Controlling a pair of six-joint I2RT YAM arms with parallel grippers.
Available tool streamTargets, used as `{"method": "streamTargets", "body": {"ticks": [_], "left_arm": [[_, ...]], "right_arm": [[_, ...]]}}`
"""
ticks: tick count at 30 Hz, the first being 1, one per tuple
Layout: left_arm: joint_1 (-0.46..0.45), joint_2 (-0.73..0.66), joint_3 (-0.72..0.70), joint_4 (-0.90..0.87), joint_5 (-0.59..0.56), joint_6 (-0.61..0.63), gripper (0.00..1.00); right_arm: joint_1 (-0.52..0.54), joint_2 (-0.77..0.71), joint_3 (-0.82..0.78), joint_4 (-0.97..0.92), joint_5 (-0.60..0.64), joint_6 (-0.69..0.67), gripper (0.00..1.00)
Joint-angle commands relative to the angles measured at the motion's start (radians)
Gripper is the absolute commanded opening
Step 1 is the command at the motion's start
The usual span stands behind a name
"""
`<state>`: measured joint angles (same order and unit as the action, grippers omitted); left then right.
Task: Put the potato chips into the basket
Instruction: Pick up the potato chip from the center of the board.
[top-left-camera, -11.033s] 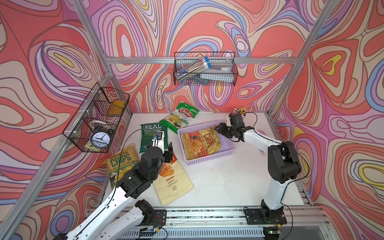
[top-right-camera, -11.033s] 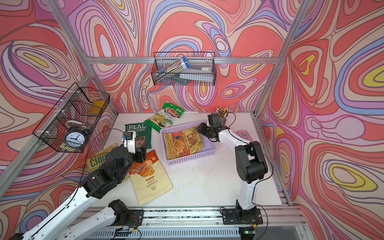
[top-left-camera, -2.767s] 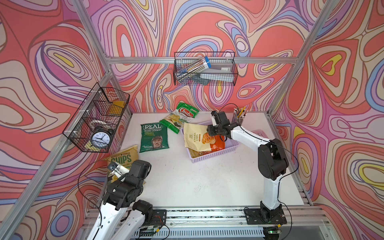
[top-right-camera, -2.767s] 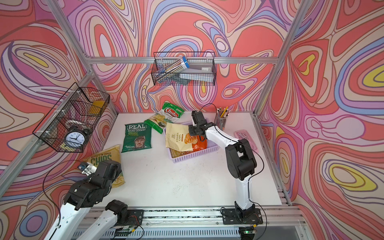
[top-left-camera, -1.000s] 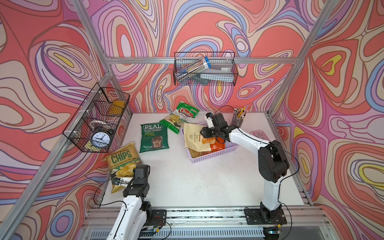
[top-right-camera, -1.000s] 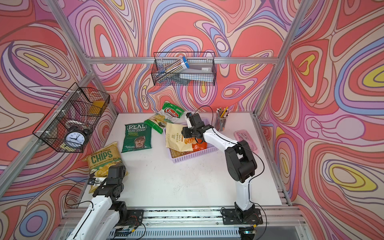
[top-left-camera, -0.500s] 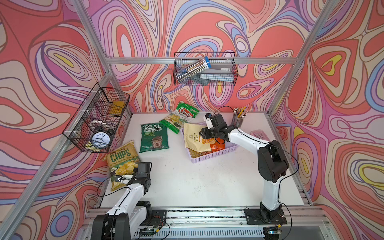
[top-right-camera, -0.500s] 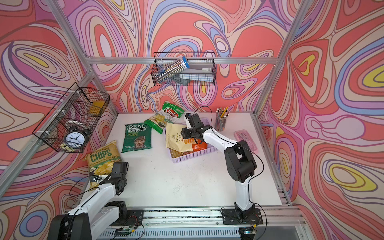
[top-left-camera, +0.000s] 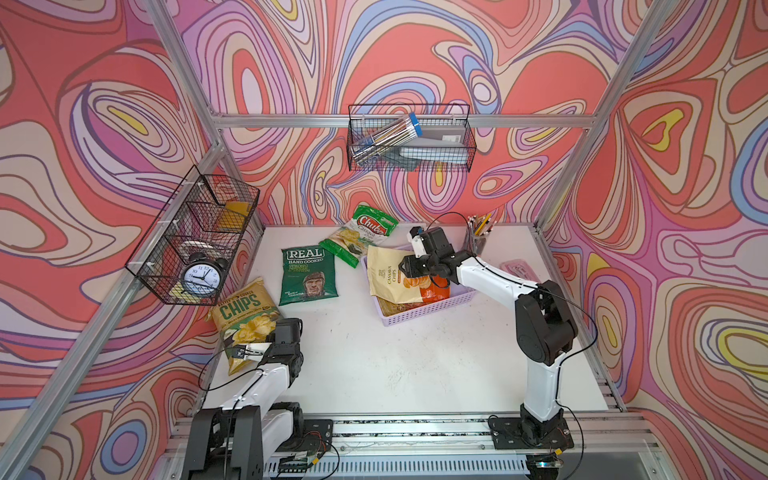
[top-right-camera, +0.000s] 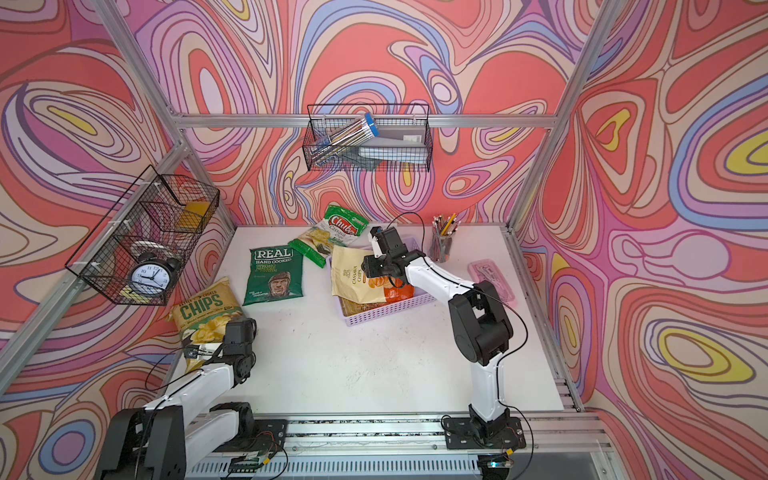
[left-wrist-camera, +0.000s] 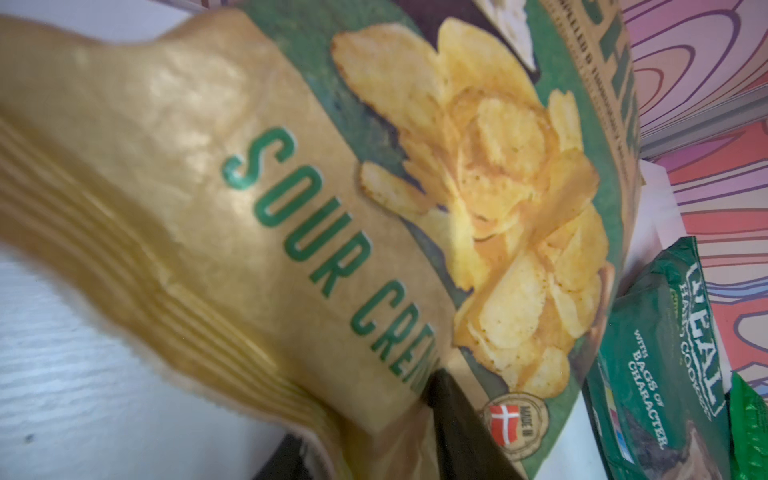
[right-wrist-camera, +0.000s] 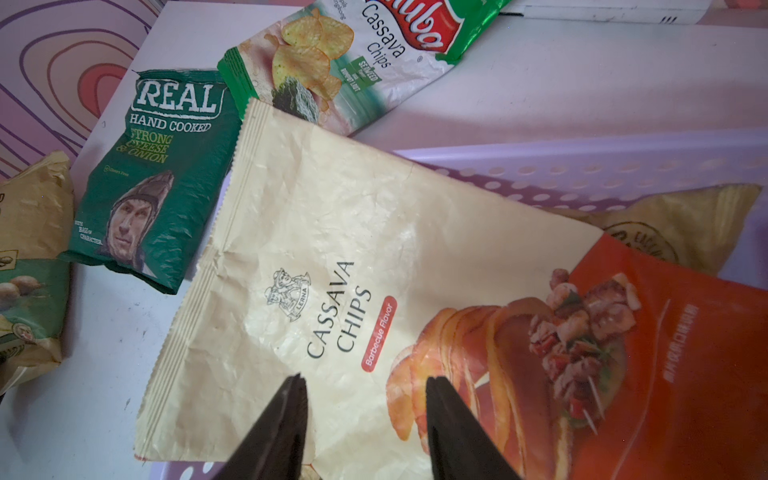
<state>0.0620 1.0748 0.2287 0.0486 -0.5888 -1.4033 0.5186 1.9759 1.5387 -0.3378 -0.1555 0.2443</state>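
The lilac basket (top-left-camera: 415, 318) (top-right-camera: 374, 312) stands right of the table's middle. A cream-orange Cassava Chips bag (top-left-camera: 388, 278) (right-wrist-camera: 332, 249) lies slanted across it, sticking out over the left rim, on top of a golden bag (right-wrist-camera: 685, 216). My right gripper (top-left-camera: 406, 266) (right-wrist-camera: 363, 378) hovers open just over the cassava bag. The yellow-green CHIPS bag (top-left-camera: 245, 311) (left-wrist-camera: 374, 166) lies at the front left; my left gripper (top-left-camera: 245, 352) (left-wrist-camera: 361, 415) is closing on its crimped near edge. The dark green REAL bag (top-left-camera: 307, 276) and the Chuba bag (top-left-camera: 365, 232) lie flat left of the basket.
A pencil cup (top-left-camera: 480, 237) and a pink case (top-left-camera: 517, 266) sit at the back right. A black wire basket with a clock (top-left-camera: 195, 241) hangs on the left wall, another wire basket (top-left-camera: 409, 141) on the back wall. Bare white tabletop (top-left-camera: 395, 365) spreads in front.
My left gripper has reached the CHIPS bag's near edge and is closing its fingers on it. The right gripper has shifted sideways over the cassava bag.
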Motion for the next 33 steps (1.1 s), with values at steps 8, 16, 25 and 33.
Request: {"method": "streamTargets", "body": {"ticks": [8,16,25,33], "left_arm": [[0.010,-0.121,-0.018,-0.116,0.033,0.037,0.00],[-0.026,-0.303,-0.068,-0.197,0.366,0.081,0.00],[-0.151,-0.558,-0.049,-0.436,0.521,0.183,0.00],[-0.174,-0.842,0.103,-0.679,0.398,0.264,0.00]], "right_arm": [[0.009,0.000,0.012,-0.010,-0.009,-0.010,0.48],[0.011,-0.008,0.004,-0.004,-0.007,-0.011,0.48],[0.011,-0.026,-0.005,0.007,0.005,-0.011,0.48],[0.011,-0.027,-0.002,0.005,0.016,-0.013,0.48]]}}
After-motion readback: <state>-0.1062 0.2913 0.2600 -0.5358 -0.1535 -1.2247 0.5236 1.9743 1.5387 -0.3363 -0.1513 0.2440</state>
